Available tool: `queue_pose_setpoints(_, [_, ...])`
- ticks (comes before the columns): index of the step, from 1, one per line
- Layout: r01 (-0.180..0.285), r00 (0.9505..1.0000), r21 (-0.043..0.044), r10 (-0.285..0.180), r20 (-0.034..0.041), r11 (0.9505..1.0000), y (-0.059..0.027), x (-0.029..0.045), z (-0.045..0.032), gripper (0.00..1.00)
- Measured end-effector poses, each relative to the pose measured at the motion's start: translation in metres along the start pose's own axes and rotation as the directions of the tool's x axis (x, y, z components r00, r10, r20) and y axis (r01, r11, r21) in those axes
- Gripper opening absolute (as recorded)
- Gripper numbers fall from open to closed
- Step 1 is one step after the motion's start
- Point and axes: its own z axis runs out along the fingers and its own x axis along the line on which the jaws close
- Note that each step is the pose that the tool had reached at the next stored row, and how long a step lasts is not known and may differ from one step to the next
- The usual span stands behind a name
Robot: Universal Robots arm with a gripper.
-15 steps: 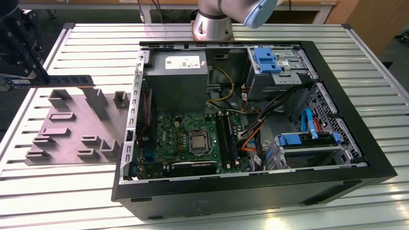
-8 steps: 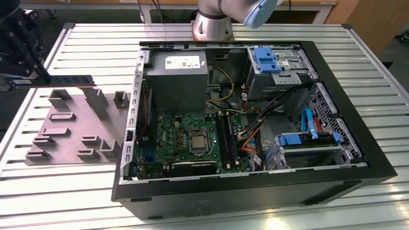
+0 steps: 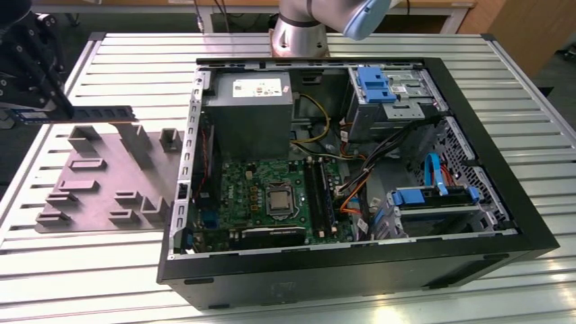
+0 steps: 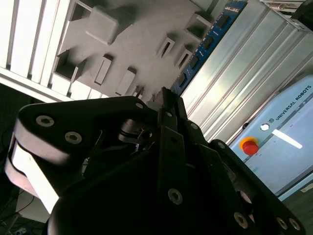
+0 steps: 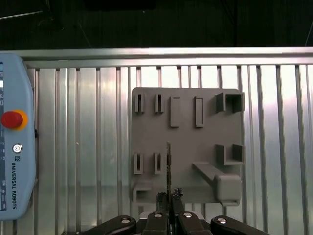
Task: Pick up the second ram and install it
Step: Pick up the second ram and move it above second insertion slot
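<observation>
Slatted table (image 3: 378,47) — claw (image 5: 168,198) grips second ram (image 3: 99,113) over fixture plate (image 3: 99,169).

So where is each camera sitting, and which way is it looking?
Exterior view: off the arm, up high, looking down on the table, the open computer case and the grey fixture plate; the arm's base and the gripper show.
First wrist view: on the wrist, looking straight down past the gripper at the plate.
Second wrist view: on the wrist, looking slantwise along the gripper's black body.
Shared: all three show the gripper holding the second ram above the plate; both wrist views show the teach pendant.
</observation>
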Motion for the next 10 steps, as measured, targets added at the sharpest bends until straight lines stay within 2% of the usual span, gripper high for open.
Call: queue_pose_setpoints(10, [0.0, 1.0, 0.0001, 0.0, 0.0, 1.0, -0.0024, -0.0001, 0.0, 0.14])
